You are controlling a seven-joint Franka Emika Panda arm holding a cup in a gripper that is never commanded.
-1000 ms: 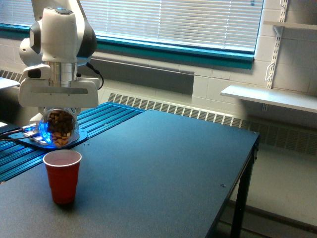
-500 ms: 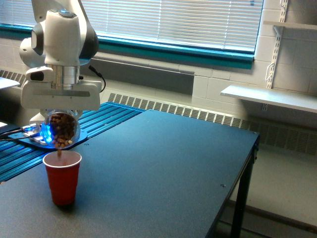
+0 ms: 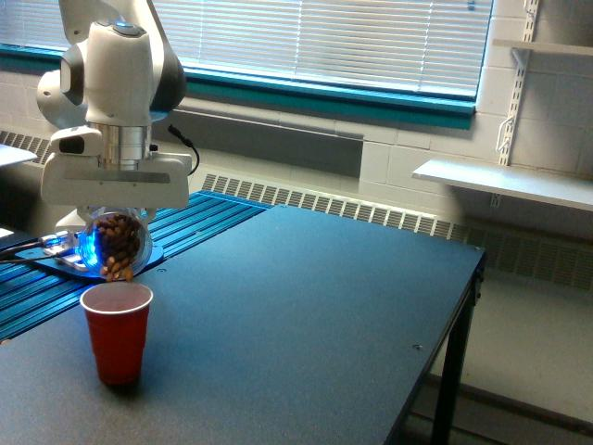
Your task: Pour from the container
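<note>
My fingers [image 3: 116, 215] grip the small round clear jar [image 3: 116, 245] of brown nuts, tipped above the red plastic cup [image 3: 117, 330]. Tipping fast might spill nuts onto the dark counter [image 3: 306, 324].

container [image 3: 117, 244]: small round clear jar | full of brown nut bits | tipped over, mouth facing sideways | hangs in the air just above the red cup [image 3: 117, 331]

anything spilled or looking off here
Nothing stands out. The container hangs tilted in the gripper right above the red cup, which stands upright on the table. No brown pieces show on the tabletop around it.
</note>
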